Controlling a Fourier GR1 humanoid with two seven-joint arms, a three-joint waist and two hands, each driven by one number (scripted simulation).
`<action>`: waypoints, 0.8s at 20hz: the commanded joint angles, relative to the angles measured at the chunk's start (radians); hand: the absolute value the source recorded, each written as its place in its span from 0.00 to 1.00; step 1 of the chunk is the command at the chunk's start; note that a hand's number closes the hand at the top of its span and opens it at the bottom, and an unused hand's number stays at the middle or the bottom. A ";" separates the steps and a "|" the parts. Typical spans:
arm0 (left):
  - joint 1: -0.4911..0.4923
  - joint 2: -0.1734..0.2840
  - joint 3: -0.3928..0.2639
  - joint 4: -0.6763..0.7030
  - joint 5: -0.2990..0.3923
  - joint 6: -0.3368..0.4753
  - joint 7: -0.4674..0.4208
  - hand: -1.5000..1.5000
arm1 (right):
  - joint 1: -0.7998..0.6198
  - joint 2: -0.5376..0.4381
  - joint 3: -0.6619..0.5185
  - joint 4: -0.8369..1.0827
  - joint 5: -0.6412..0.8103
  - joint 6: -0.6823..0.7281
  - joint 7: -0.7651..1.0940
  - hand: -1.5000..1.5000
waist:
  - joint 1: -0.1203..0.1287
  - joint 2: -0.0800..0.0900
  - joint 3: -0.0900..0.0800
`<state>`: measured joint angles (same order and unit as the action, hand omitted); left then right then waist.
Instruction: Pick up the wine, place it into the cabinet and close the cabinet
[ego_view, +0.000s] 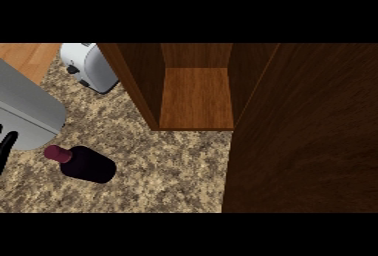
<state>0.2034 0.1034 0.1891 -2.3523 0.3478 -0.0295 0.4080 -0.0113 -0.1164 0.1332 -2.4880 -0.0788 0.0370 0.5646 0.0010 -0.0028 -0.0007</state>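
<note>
Wine (87, 163) stands upright on the speckled granite counter (162, 175), just to the right of your left hand (7, 146) and slightly below it in the head view. Seen from above, its long axis appears on a diagonal: the neck with its dark red capsule points up and left, toward your hand, while the base points down and right, away from it. You see a short, squat bottle, nearly black in the body with a purple tint, and a maroon top. Your left hand shows only as a thin black sliver at the view's left edge, near the bottle's neck but not touching it; you cannot tell whether its fingers are straight or curled. Farther right of the hand and above the bottle, the wooden cabinet (196, 97) stands open, its shelf bare, with its dark door (303, 135) swung out at the right. A white toaster (90, 65) sits above the hand, beside the cabinet's left wall.
</note>
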 joint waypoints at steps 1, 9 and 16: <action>0.050 -0.010 0.062 -0.011 0.162 -0.048 0.012 0.00 | 0.055 0.020 0.029 -0.080 -0.024 0.011 -0.011 0.00 | 0.003 0.000 0.000; 0.077 0.024 0.145 0.161 0.225 -0.198 -0.060 0.00 | 0.051 -0.009 -0.028 -0.184 -0.105 0.012 0.105 0.00 | -0.003 -0.001 0.000; 0.045 0.034 0.174 0.371 0.188 -0.300 -0.172 0.00 | 0.016 0.003 -0.057 -0.121 -0.110 0.028 0.073 0.00 | -0.004 0.001 0.000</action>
<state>0.2219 0.1269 0.3226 -2.0900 0.5225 -0.2348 0.3194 -0.0504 -0.1203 0.1000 -2.4950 -0.0828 0.0548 0.6172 -0.0030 -0.0014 -0.0004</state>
